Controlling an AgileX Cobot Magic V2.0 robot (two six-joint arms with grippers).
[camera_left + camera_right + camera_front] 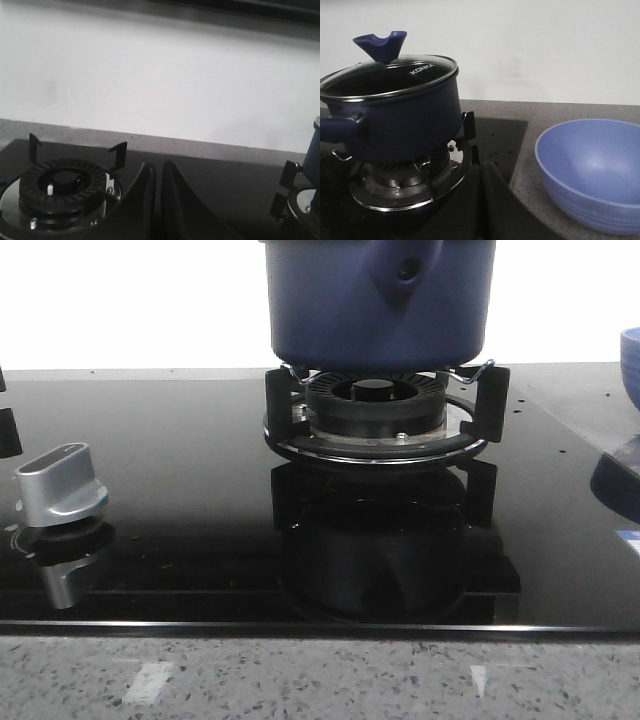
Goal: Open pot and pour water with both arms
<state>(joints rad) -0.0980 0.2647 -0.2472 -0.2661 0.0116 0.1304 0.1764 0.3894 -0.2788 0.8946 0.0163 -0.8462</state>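
The dark navy pot (380,300) stands on the right burner's black trivet (385,415), its handle mount with the round hole facing the front camera. In the right wrist view the pot (400,120) carries a glass lid (390,75) with a blue knob (381,45); its handle (340,127) points to the left edge. My right gripper (481,167) is shut and empty, held back in front of the hob. My left gripper (159,167) is shut and empty, held back in front of the hob. A sliver of the pot (313,150) shows at that view's edge.
A lighter blue bowl (592,172) rests on the speckled counter to the right of the hob; its rim (630,355) shows in the front view. A bare left burner (62,187) and a silver control knob (60,485) sit on the black glass hob (180,450).
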